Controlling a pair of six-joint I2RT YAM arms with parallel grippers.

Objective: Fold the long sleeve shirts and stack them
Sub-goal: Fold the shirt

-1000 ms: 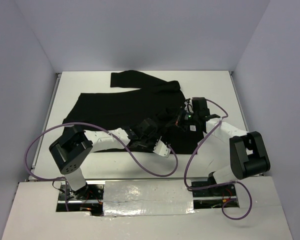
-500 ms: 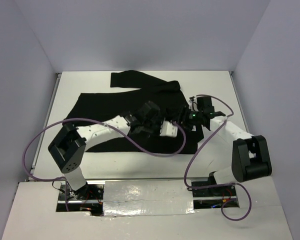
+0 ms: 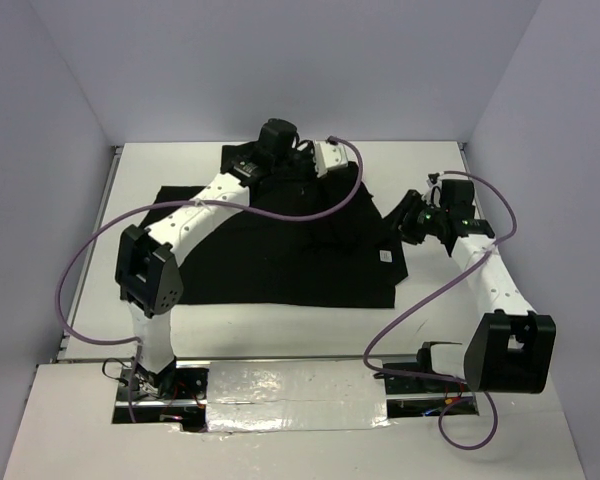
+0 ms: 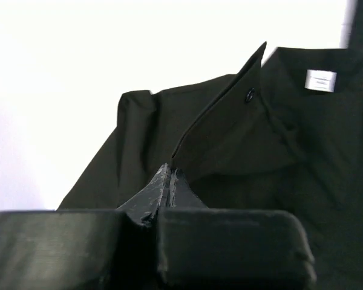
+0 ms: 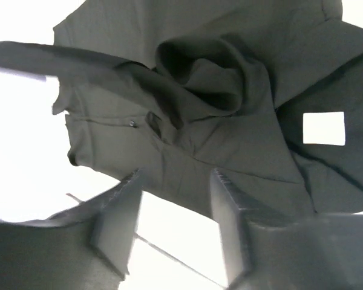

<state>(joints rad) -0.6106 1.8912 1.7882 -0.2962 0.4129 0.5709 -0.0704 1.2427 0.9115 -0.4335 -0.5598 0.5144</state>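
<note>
The black long sleeve shirt [image 3: 260, 250] lies spread on the white table, its small white tag [image 3: 386, 256] near its right edge. My left gripper [image 3: 346, 170] reaches to the shirt's far right part. In the left wrist view it [image 4: 169, 170] is shut on a raised edge of the shirt [image 4: 230, 139], by a buttoned cuff [image 4: 249, 95]. My right gripper [image 3: 408, 222] hovers just off the shirt's right edge. In the right wrist view it [image 5: 175, 181] is open and empty, with bunched cloth [image 5: 199, 78] and the tag [image 5: 323, 128] beyond it.
The white table [image 3: 430, 300] is walled by grey panels at the back and sides. Purple cables [image 3: 90, 260] loop from both arms over the table. A foil-covered strip [image 3: 290, 380] runs along the near edge by the arm bases.
My left arm swung from the shirt's near middle to its far right part, taking cloth with it. My right gripper moved right, off the shirt.
</note>
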